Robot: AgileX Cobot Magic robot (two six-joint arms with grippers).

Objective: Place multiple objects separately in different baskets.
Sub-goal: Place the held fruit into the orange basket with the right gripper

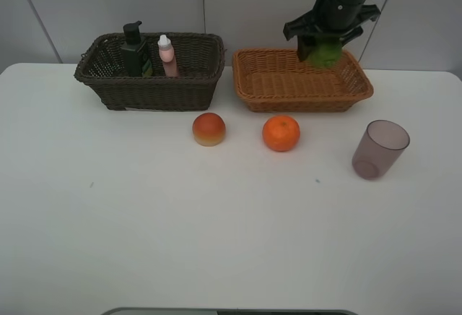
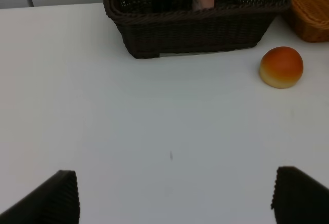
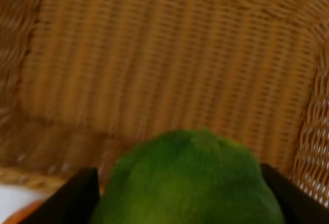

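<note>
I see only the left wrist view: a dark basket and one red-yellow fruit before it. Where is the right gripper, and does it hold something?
Observer: The right gripper holds a green citrus fruit above the light tan basket.
Operator: What else is not yet sorted?
Observer: An orange lies to the right of the red-yellow fruit, in front of the tan basket.
Operator: Anything more?
Observer: A translucent purple cup stands upright, further right than the orange.

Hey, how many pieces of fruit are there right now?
3: peach-like fruit and orange on the table, green citrus in the right pincer over the tan basket. None seems hidden.
</note>
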